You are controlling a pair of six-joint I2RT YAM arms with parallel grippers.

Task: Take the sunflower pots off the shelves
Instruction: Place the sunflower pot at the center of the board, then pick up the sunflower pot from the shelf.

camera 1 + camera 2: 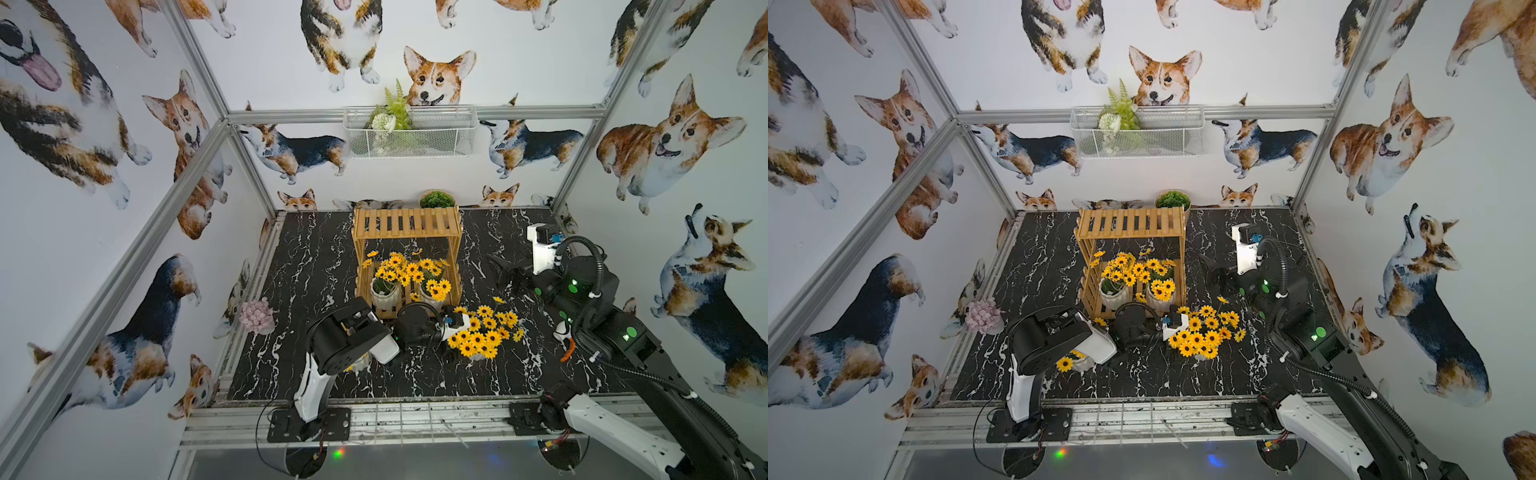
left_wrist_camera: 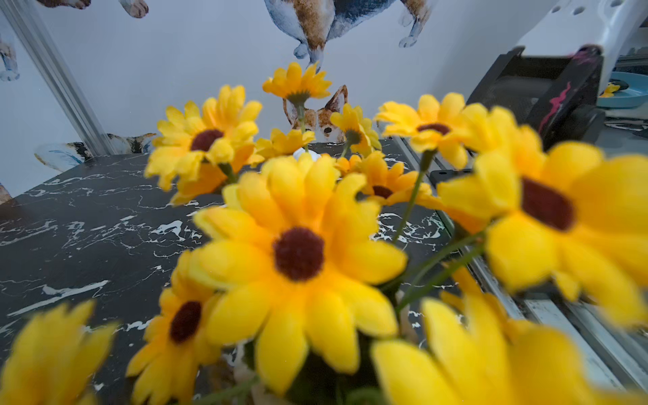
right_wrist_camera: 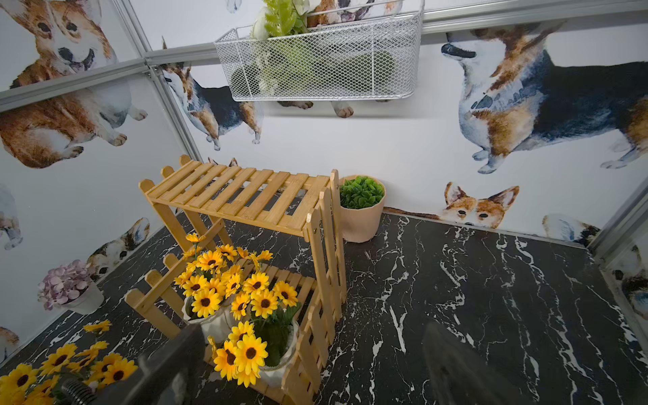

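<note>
Nearest the arm bases, a first sunflower pot [image 1: 1077, 361] sits on the black marble-veined table [image 1: 291, 270], half hidden under the left arm. Just past it a second sunflower pot [image 1: 482, 337] stands on the table in front of the shelves [image 1: 407, 224], apart from them. The left pincer [image 1: 446, 351] points into this pot from the side with its jaws at their widest, but its fingers are buried under the blooms. I cannot tell whether they touch the white pot, since the left wrist view is filled with blurred yellow petals. Farther on, the two-tier wooden shelves carry a third sunflower pot [image 1: 384, 293] and a fourth sunflower pot [image 1: 432, 293] side by side on the lower tier, blooms mingling. To the right of the shelves the right pincer [image 1: 508, 272] hangs over the table, spread wide and holding nothing — the right wrist view shows its dark fingers [image 3: 175, 368] well apart. A pink hydrangea pot [image 1: 257, 318] sits by the table's left edge. At the back wall a beige pot of green foliage [image 1: 437, 200] stands just beside the shelves' right rear post. Above hangs a white wire basket [image 1: 440, 137] holding a fern with a white flower [image 1: 392, 112].
</note>
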